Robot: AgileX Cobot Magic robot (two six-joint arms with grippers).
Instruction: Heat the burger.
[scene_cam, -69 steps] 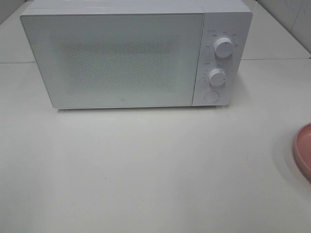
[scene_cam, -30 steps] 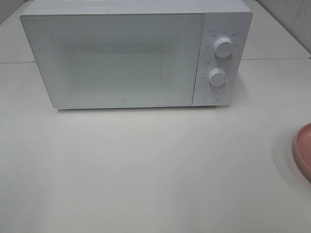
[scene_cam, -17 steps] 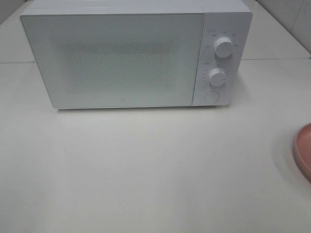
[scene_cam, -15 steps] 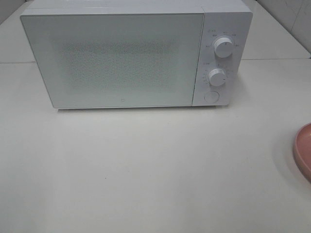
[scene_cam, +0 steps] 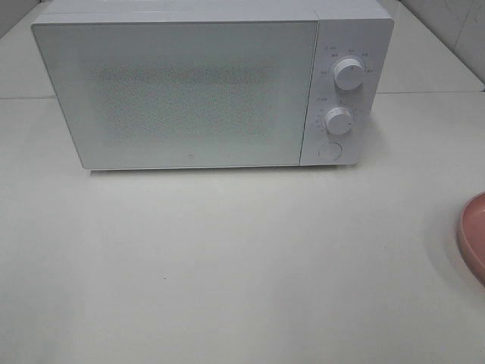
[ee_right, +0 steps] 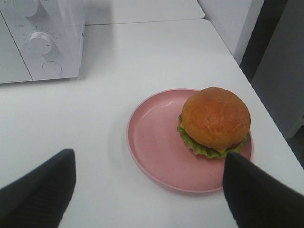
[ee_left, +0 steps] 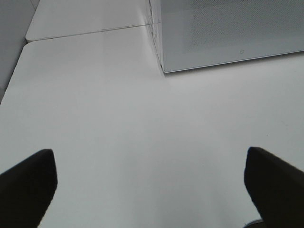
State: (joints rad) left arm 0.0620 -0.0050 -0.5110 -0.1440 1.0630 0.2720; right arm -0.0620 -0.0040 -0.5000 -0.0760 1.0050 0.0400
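White surfaces fill all three views: a white box-shaped microwave oven (scene_cam: 212, 83) with its door closed stands at the back of a white table (scene_cam: 242, 258). From the high camera we see only the rim of a flat pink round plate (scene_cam: 474, 235), cut off at the right edge, and neither gripper. Our right wrist camera shows what that view misses: the small round burger (ee_right: 214, 121) with its brown domed bun and green lettuce fringe sits on the pink plate, off-centre toward the side away from the microwave. The plate lies near the table's right edge. Our right gripper (ee_right: 147, 190) hangs above the table with its dark fingers (ee_right: 35, 190) spread wide, one beside the plate and one over its edge, touching nothing. Our left gripper (ee_left: 152, 183) is likewise spread wide over bare table, in front of the microwave's left corner. Between microwave and front edge the tabletop is open.
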